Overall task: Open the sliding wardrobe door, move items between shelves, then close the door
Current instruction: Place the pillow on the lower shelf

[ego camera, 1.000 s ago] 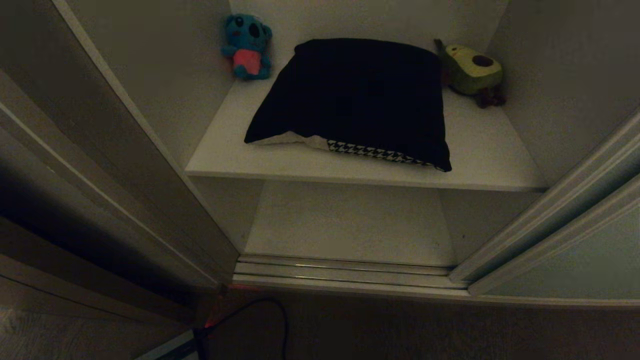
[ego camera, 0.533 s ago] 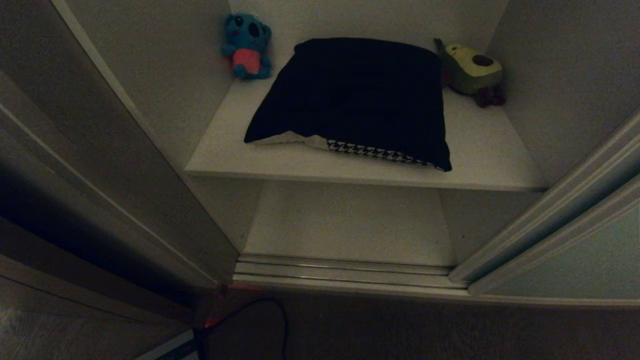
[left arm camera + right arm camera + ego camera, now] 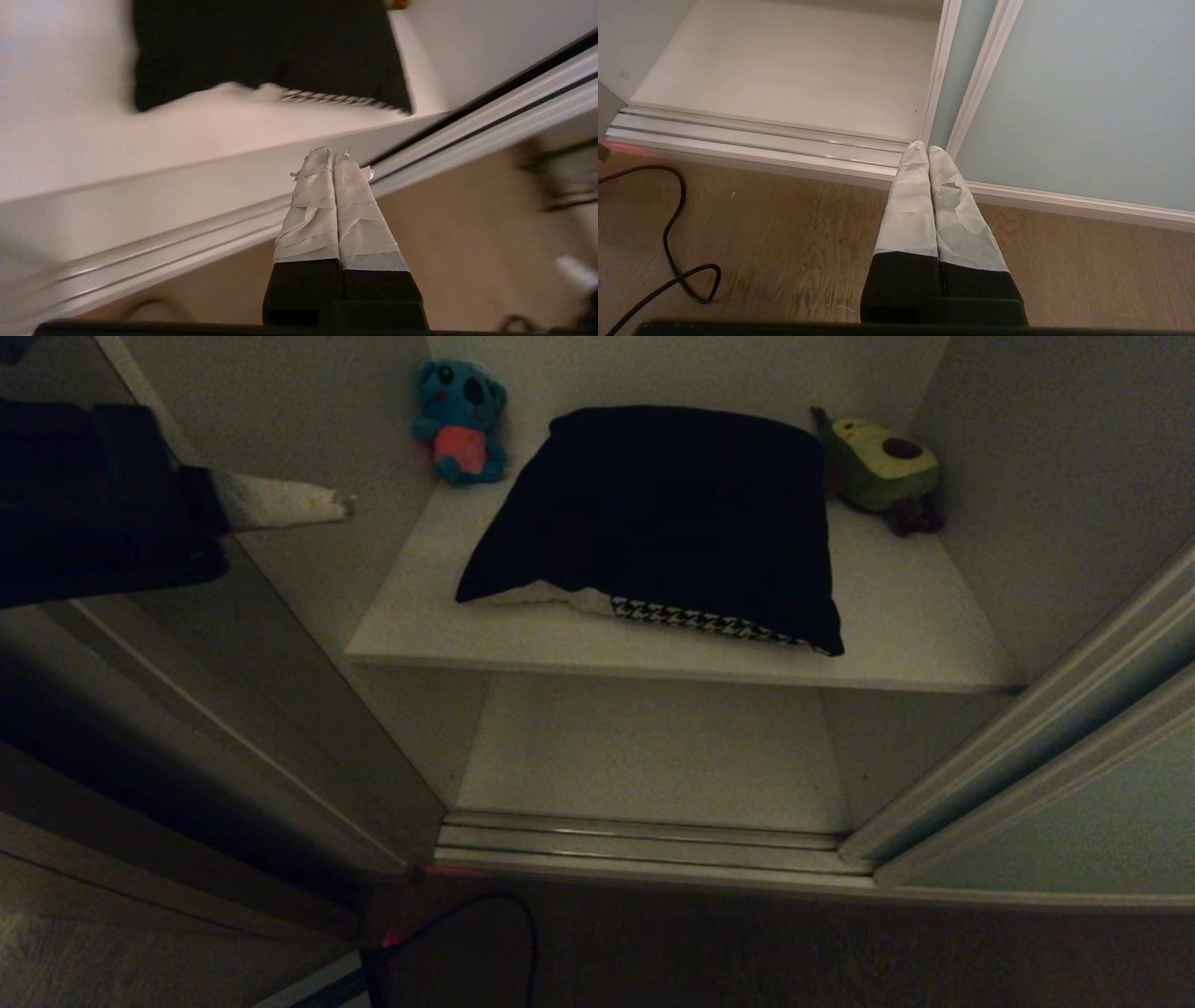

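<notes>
Left gripper (image 3: 341, 506) clenched empty beside the open wardrobe; cushion (image 3: 663, 518) untouched.

The cushion lies mid-board on the upper shelf (image 3: 896, 616), overhanging no edge; the lower shelf (image 3: 653, 756) is bare; sliding wardrobe door (image 3: 1074, 821) stands aside at right. Risk: closed fingers would shove the cushion into the koala plush (image 3: 460, 422) or avocado plush (image 3: 882, 462) in the rear corners; right gripper (image 3: 928, 150) is parked shut, near the floor track (image 3: 752, 142).
</notes>
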Controlling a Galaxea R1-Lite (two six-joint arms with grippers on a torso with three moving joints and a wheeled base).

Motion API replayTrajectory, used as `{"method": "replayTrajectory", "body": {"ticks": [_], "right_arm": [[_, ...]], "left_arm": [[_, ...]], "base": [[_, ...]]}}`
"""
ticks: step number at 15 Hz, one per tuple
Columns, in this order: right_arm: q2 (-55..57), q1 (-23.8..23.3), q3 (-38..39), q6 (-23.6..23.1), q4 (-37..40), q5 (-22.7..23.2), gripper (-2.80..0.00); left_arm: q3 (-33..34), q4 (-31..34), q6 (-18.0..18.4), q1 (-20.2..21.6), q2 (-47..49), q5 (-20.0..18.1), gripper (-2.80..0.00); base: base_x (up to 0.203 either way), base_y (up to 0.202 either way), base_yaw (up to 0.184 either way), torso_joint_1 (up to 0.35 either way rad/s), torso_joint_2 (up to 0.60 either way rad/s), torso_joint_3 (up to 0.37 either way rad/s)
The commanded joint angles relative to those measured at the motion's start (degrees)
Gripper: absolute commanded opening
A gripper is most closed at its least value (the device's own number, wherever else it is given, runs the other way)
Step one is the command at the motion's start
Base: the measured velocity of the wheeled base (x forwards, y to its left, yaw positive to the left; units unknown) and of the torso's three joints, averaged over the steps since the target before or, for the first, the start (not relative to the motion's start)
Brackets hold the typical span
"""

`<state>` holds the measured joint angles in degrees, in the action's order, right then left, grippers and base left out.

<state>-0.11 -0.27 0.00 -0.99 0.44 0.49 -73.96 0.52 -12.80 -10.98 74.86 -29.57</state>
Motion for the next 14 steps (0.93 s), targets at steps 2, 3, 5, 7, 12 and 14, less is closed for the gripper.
{"method": "replayTrajectory", "body": {"ticks": [2,3,5,7,12,14], "right_arm": [[0.02,0.00,0.18,-0.07,0.00,0.04,-2.80],[0.02,0.00,0.18,-0.01,0.00,0.04,-2.80],[0.02,0.00,0.26,-0.07,0.00,0.04,-2.80],[0.02,0.00,0.26,-0.07,0.00,0.04,-2.80],[0.02,0.00,0.21,-0.07,0.00,0.04,-2.80],[0.02,0.00,0.26,0.02,0.00,0.04,-2.80]], "left_arm": [[-3.91,-1.65,-3.80,-3.95,11.80,0.14,-2.80],[-4.31,-2.14,-4.12,-4.22,14.03,0.56,-2.80],[-5.56,-4.15,-5.56,-4.34,18.79,3.55,-2.80],[-7.94,-7.66,-10.29,-4.33,23.22,10.24,-2.80],[-11.46,-7.86,-13.83,-4.31,25.57,12.89,0.00],[-10.98,-7.64,-14.41,-4.24,26.22,13.98,0.00]], "base": [[0.000,0.000,0.000,0.000,0.00,0.000],[0.000,0.000,0.000,0.000,0.00,0.000],[0.000,0.000,0.000,0.000,0.00,0.000],[0.000,0.000,0.000,0.000,0.00,0.000],[0.000,0.000,0.000,0.000,0.00,0.000],[0.000,0.000,0.000,0.000,0.00,0.000]]}}
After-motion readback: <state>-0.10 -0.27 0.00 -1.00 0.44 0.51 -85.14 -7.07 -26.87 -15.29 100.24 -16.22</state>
